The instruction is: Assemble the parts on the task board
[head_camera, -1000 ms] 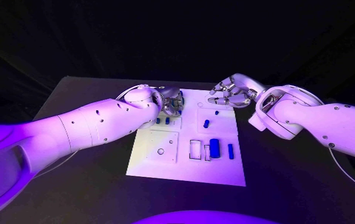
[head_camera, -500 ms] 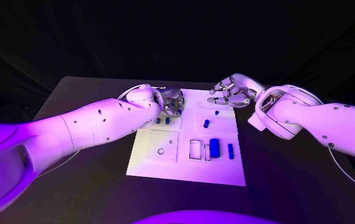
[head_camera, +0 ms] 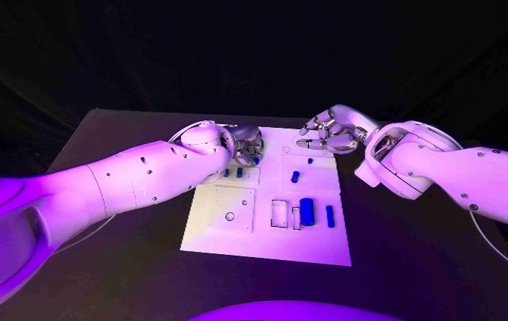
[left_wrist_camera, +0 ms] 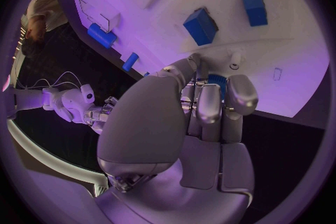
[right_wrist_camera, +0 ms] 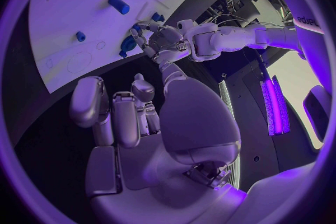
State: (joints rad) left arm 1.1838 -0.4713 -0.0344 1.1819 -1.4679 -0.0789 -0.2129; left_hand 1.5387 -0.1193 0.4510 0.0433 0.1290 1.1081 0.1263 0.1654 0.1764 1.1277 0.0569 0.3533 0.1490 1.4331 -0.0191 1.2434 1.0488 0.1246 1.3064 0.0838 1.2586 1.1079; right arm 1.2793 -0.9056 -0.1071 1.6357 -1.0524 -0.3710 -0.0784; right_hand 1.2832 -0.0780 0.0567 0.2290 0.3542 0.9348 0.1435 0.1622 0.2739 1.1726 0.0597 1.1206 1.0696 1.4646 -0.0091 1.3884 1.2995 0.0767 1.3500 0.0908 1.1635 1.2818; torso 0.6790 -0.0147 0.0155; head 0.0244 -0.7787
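The white task board (head_camera: 215,227) lies mid-table with several blue parts on it. My left hand (head_camera: 249,145) hovers over the board's far left corner, its fingers (left_wrist_camera: 210,102) curled round a small blue part (left_wrist_camera: 218,80). The right wrist view shows that left hand (right_wrist_camera: 165,40) with the blue part (right_wrist_camera: 128,43) at its fingertips above the board (right_wrist_camera: 84,5). Two short blue parts (head_camera: 233,172) sit just under it. My right hand (head_camera: 329,134) hangs over the board's far right corner, fingers (right_wrist_camera: 119,115) curled in with nothing in them.
A blue peg (head_camera: 294,177) and a smaller blue piece (head_camera: 310,161) stand on the board's right half. A thick blue cylinder (head_camera: 307,211) and a thin blue bar (head_camera: 330,216) lie nearer me. Black table (head_camera: 117,262) surrounds the board.
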